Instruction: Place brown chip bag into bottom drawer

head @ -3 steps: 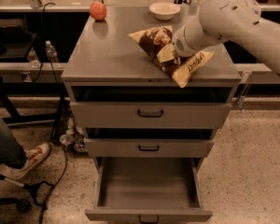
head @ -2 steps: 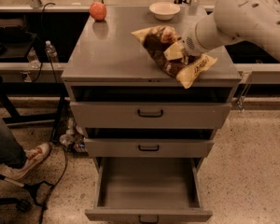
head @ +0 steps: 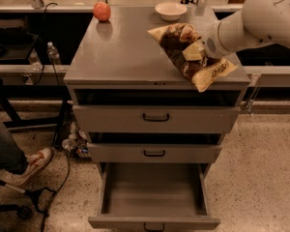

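Observation:
The brown chip bag [head: 186, 52] has a dark brown middle and cream-yellow ends and hangs tilted over the right side of the grey cabinet top [head: 121, 47]. My gripper [head: 197, 52] comes in from the right on the white arm and is shut on the bag's middle. The bottom drawer [head: 153, 192] is pulled out at the foot of the cabinet and shows an empty grey inside. The two shallower drawers above it are pushed in further.
A red apple [head: 101, 11] and a white bowl [head: 170, 9] stand at the back of the cabinet top. A person's leg and shoe [head: 31, 161] are at the lower left, by a chair base and cables. A water bottle [head: 53, 54] stands at the left.
The arm has drawn back to the right and the bag has moved slightly right and up with it. The drawers have not moved.

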